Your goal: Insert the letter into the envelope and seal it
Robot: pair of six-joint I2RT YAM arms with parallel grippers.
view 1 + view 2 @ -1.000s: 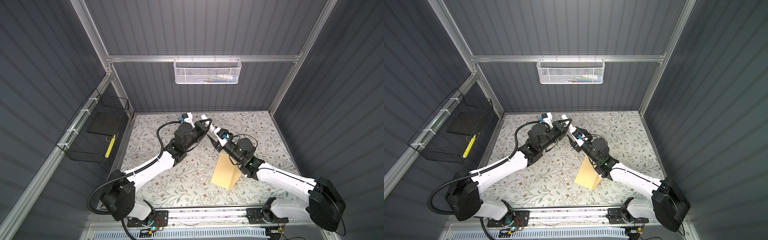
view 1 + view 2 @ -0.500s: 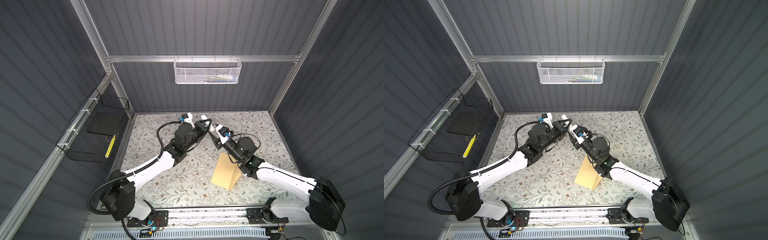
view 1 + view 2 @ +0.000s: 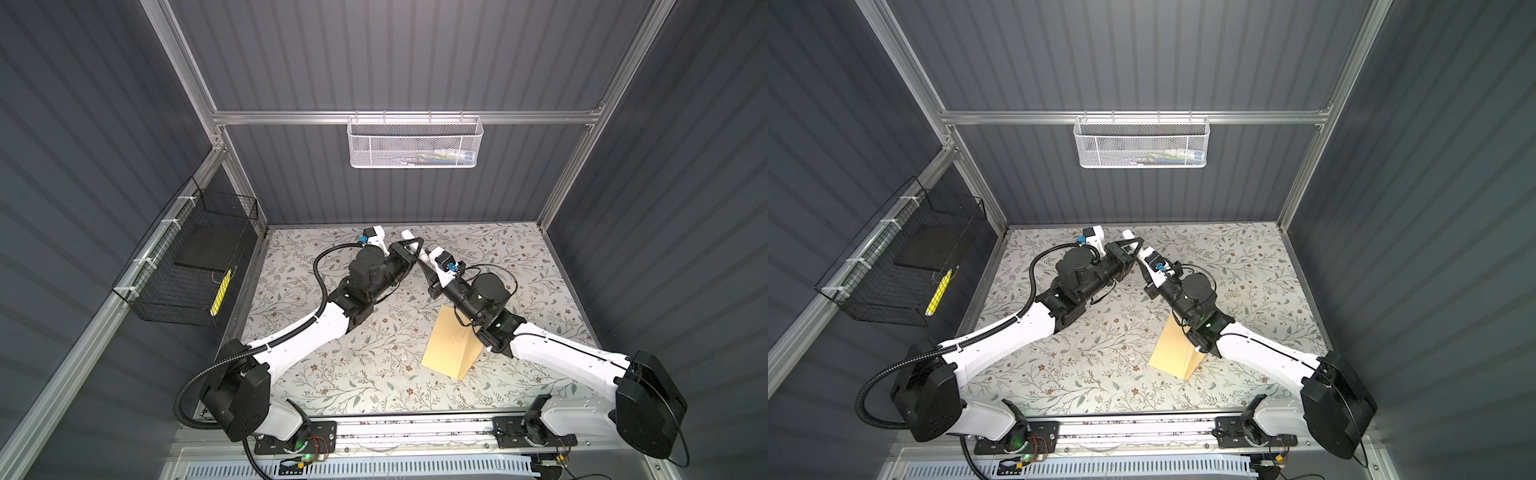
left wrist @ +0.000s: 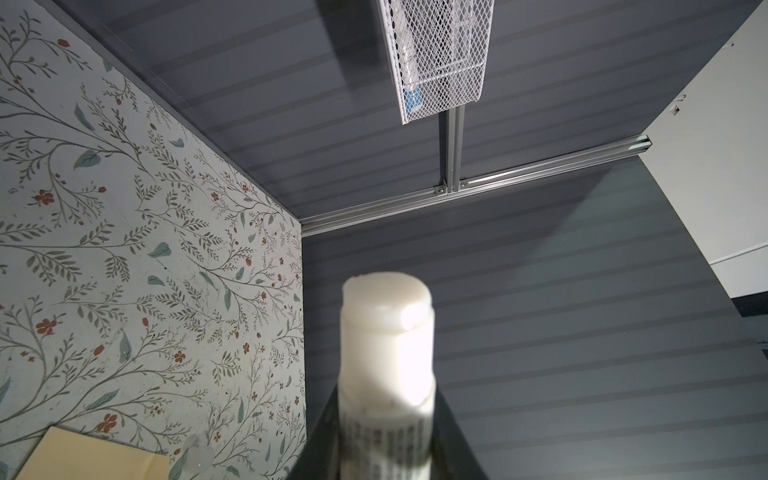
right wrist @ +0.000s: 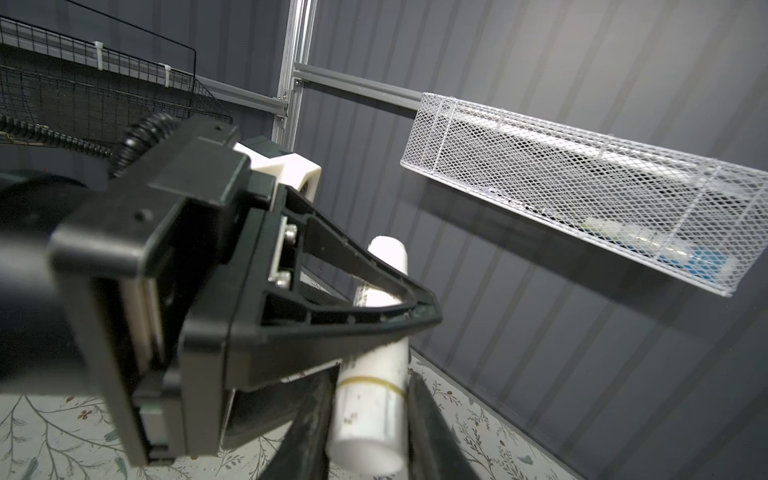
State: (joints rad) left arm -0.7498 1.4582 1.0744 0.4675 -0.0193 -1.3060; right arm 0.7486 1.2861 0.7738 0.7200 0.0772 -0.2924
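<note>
L fingers (image 5: 407, 318) clamp glue tube (image 4: 386, 345) mid; R fingers (image 5: 432, 432) pinch its end. Risk: off-axis pull, tube slips, drops near envelope (image 3: 451, 345).

At my left gripper (image 3: 417, 245) sits a white tube (image 5: 374, 399), above the floral mat (image 3: 374, 353). A white mesh basket (image 3: 413, 143) hangs on the wall ahead of it and higher. A black wire basket (image 3: 187, 266), well to its left, holds a yellow strip (image 3: 220, 291).

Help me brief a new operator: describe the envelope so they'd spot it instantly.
Look at the floral tabletop, just right of centre, beneath the white right arm. The envelope lies there, partly covered: the only plain tan sheet on that patterned surface.
</note>
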